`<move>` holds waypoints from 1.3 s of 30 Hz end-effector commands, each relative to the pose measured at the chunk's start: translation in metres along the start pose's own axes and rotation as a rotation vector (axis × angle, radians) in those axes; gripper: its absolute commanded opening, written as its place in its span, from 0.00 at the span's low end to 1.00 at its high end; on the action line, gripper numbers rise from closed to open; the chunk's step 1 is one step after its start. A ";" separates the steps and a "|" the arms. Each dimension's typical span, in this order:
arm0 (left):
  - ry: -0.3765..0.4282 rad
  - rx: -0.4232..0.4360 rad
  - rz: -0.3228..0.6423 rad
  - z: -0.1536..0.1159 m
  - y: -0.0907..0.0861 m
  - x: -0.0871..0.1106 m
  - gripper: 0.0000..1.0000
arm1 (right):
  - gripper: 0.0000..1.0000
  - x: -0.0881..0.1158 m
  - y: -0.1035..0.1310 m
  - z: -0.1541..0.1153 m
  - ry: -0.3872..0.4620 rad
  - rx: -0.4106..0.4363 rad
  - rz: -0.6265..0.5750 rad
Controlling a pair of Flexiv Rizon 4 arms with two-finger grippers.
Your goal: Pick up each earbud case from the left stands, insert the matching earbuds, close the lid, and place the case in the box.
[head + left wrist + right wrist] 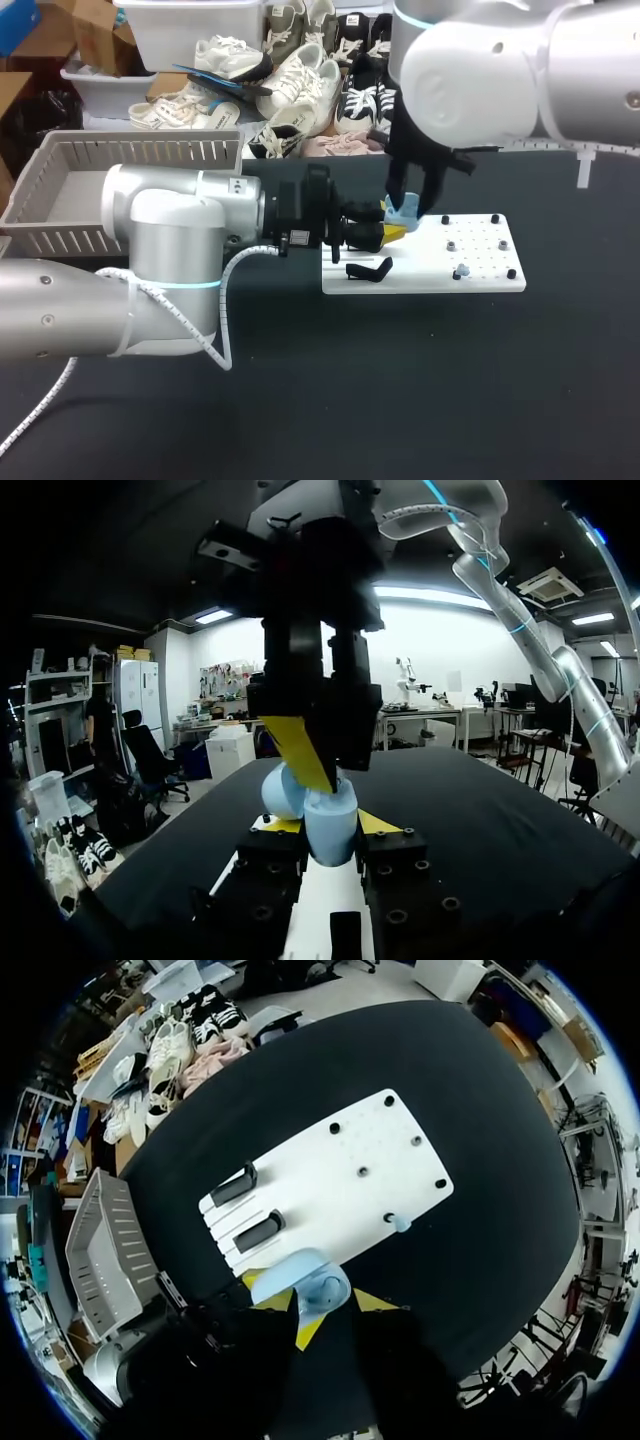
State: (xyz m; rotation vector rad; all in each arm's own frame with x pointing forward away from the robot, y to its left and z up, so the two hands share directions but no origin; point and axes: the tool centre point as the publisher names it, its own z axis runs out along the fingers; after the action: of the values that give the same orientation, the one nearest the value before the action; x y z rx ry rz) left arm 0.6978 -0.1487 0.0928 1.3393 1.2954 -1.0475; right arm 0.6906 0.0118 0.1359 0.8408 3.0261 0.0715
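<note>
**A:** Where is the earbud case point(305, 1272) right now?

**B:** It is clamped between the yellow tips of the left pincer point(330, 823), held over the left end of the white board point(480, 278). Its lid seems open. The right pincer point(409, 206) sits on it from above. That one is partly open, but I cannot tell whether it carries a bud.

**A:** What worries you?

**B:** Two pincers meet on one small, smooth shell. If the right one presses off-centre, the case could twist in the left grip, or pop out onto the board or the black surface point(400, 390).

**A:** And the lid?

**B:** It is just beside the right pincer. A sideways nudge might snap it shut before a bud is seated.

**A:** Anything else?

**B:** A loose earbud point(461, 270) sits on the board, apart from the case, and a careless sweep could knock it away. The black stands point(370, 270) are close to the left pincer, so dropping lower risks a bump. The grey box point(150, 152) is off to the left.
</note>
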 end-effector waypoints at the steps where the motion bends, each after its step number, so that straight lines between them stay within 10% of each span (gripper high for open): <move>1: -0.003 -0.002 0.001 0.000 0.000 0.001 0.00 | 0.36 0.002 -0.006 0.002 0.001 -0.010 0.001; 12: -0.003 -0.002 0.001 0.000 0.000 0.001 0.00 | 0.23 0.015 -0.019 -0.005 -0.039 -0.031 -0.067; 17: -0.003 -0.002 0.001 0.000 0.000 0.001 0.00 | 0.38 0.016 -0.033 -0.003 -0.068 -0.047 -0.092; 39: -0.003 -0.002 0.001 0.000 0.000 0.001 0.00 | 0.44 0.006 -0.062 0.024 -0.259 0.008 -0.173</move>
State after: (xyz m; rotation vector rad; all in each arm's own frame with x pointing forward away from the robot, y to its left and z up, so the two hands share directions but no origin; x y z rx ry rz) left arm 0.6979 -0.1487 0.0928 1.3395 1.2955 -1.0474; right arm 0.6548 -0.0363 0.1191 0.5434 2.9016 -0.0393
